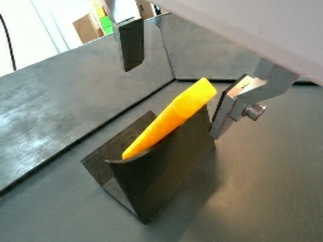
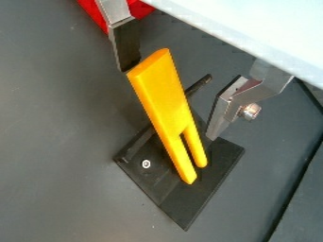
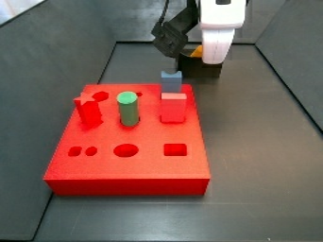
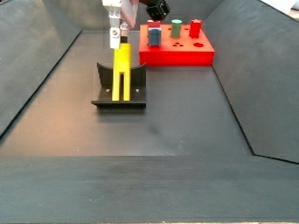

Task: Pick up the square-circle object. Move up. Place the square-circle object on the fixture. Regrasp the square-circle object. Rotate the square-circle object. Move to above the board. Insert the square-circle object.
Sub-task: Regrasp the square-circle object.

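The square-circle object [image 2: 168, 110], a flat yellow-orange block with two prongs, leans on the fixture [image 2: 177, 186], its lower end down on the base plate and its upper end rising into the gap between the gripper's [image 2: 180, 83] two silver fingers [image 2: 229, 106]. In both wrist views the fingers stand apart on either side of the block's upper part, and no pad can be seen pressing it; the block appears to rest on the fixture [image 4: 119, 92] alone. In a side view the block stands in the dark bracket with the gripper [image 4: 114, 37] directly above its far end, and the red board [image 4: 177, 45] sits beyond the fingers, well apart from the fixture. The board [image 3: 127, 144] carries its upright pegs and open holes.

Judged from this, the pick-up, lift and placing on the fixture look done. The regrasp seems to be the step in hand, with the fingers positioned but not closed. Rotation, the move above the board and the insertion remain.
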